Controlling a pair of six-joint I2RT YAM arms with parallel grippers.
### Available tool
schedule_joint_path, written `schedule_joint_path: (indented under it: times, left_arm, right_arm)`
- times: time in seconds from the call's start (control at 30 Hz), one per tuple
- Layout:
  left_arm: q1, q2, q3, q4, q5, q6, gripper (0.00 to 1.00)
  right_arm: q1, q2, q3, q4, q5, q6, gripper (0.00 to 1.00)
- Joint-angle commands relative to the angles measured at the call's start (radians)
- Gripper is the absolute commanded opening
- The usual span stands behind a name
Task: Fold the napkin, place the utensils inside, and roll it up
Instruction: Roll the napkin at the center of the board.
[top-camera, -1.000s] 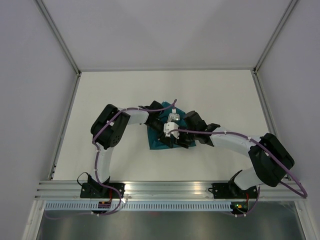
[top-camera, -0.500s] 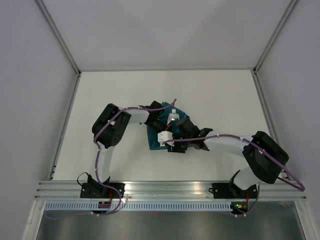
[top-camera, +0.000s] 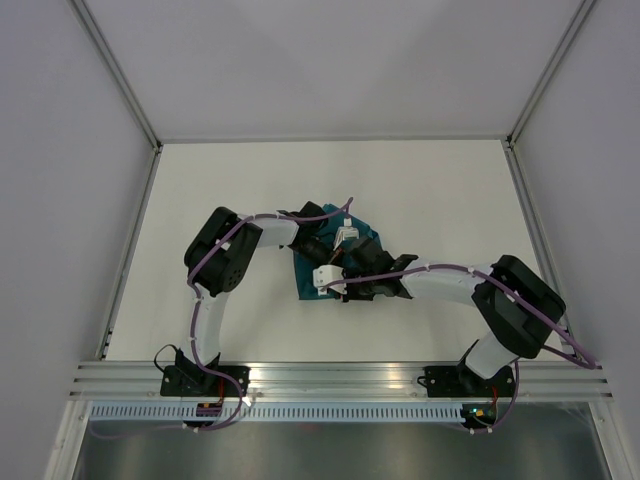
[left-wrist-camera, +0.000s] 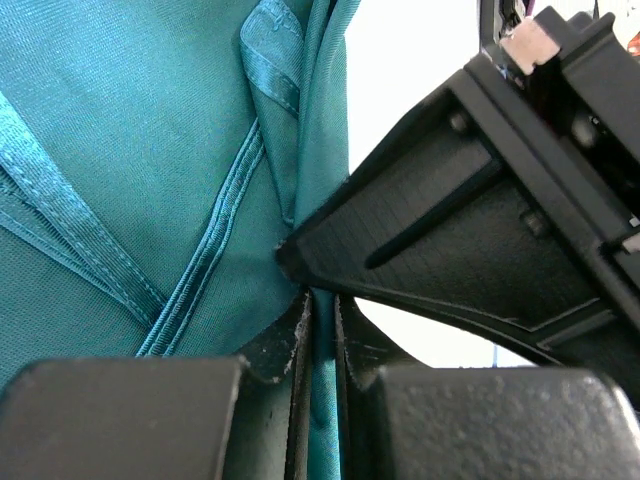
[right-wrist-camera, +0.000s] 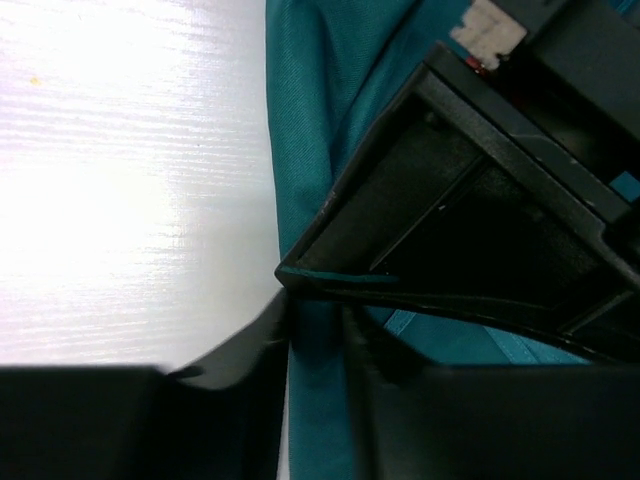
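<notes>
Folding step: left gripper (left-wrist-camera: 318, 325) clamps the napkin (left-wrist-camera: 120, 150) edge; right gripper (right-wrist-camera: 315, 335) straddles it, grip uncertain; next the right closes on the edge and the left opens.

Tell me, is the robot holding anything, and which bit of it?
The left gripper pinches the napkin by a thin fold at its edge. The right gripper straddles the napkin's edge close by; whether it grips cannot be told.

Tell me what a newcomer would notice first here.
Both grippers crowd nose to nose over the bunched teal napkin mid-table. The left gripper is pinched shut on a raised fold of it. The right gripper has its fingers either side of a fold right beside it, at the cloth's edge by the bare white table.
</notes>
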Motion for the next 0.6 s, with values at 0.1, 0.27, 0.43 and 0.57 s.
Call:
schedule_joint_path:
  times: [0.1, 0.27, 0.43, 0.57]
  left_arm:
    - [0.004, 0.006, 0.024, -0.013, 0.002, 0.005, 0.1]
    - [0.018, -0.031, 0.025, -0.007, 0.003, -0.018, 0.36]
    - [0.04, -0.078, 0.024, 0.021, -0.01, -0.055, 0.46]
    - [0.076, -0.113, 0.011, 0.07, -0.033, -0.104, 0.48]
  right_arm:
    - [0.004, 0.024, 0.031, -0.084, -0.006, -0.016, 0.2]
    - [0.004, 0.04, 0.054, -0.129, -0.028, -0.011, 0.16]
    - [-0.002, 0.072, 0.1, -0.193, -0.08, -0.01, 0.14]
    - [-0.017, 0.099, 0.142, -0.246, -0.133, -0.005, 0.13]
